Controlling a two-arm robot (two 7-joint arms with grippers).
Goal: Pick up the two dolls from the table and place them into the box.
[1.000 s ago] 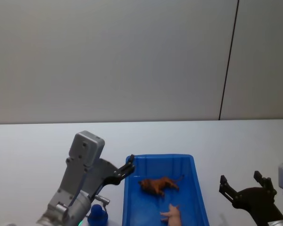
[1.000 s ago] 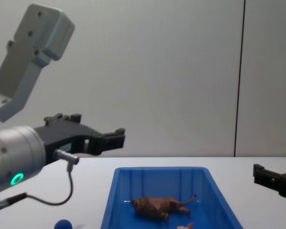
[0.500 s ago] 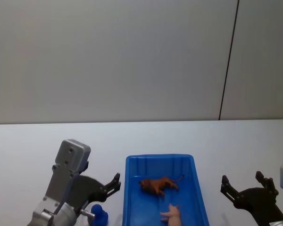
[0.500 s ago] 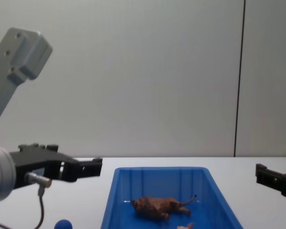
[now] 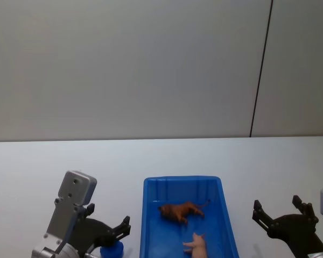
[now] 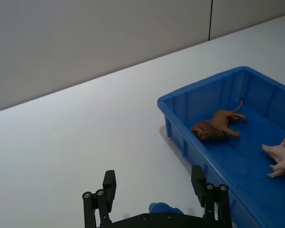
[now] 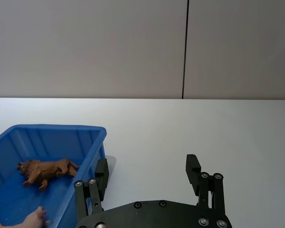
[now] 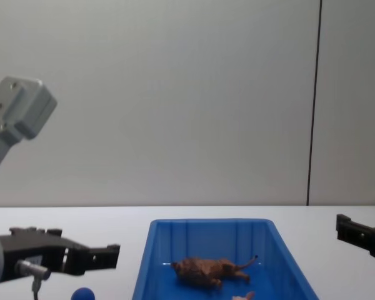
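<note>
Blue doll (image 6: pixel 165 208) sits below open left end effector (image 6: pixel 154 192) fingers.

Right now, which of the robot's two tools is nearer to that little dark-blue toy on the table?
The left. The left tool hangs open just above the dark-blue toy, left of the blue box. The right tool sits open on the box's far side.

Grey boxy left arm link (image 5: pixel 71 207), black screw-studded fingers (image 6: pixel 107 190).
</note>
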